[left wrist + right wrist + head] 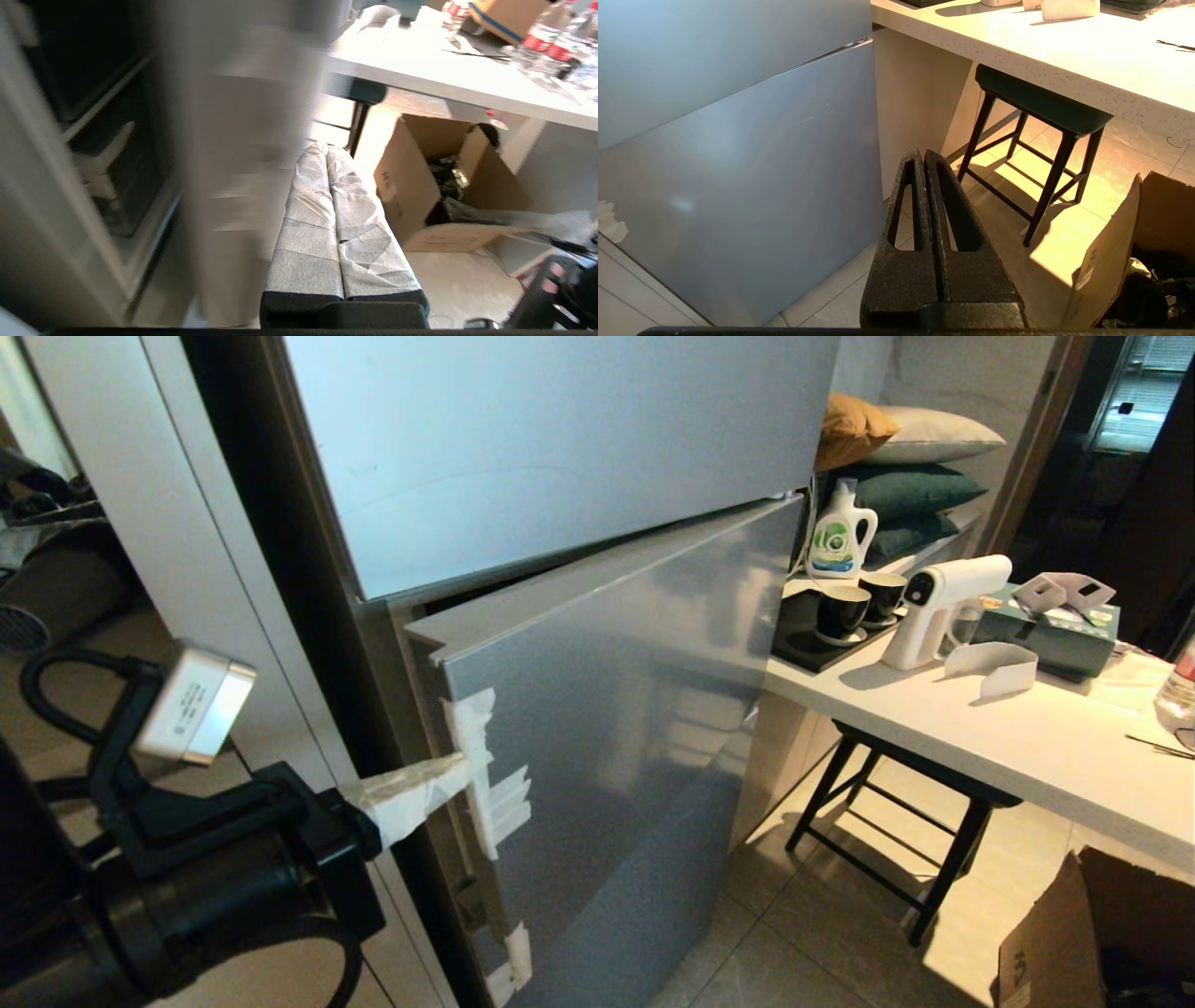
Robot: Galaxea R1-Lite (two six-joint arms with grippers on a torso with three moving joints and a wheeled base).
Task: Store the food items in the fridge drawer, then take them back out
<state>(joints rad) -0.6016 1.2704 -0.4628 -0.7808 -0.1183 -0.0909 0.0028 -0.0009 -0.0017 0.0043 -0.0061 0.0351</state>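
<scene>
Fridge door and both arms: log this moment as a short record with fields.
fridge door: lower door ajar, its taped edge swung out from the cabinet
left gripper: jaws shut, wrapped tips at the tape strips on the door's edge
right gripper: jaws shut, empty, hanging over the floor near the black stool
food items: none in view
fridge drawer: not identifiable; only a blurred dark interior shows past the door in the left wrist view
counter: beside the fridge, carrying cups and a white spray gun
</scene>
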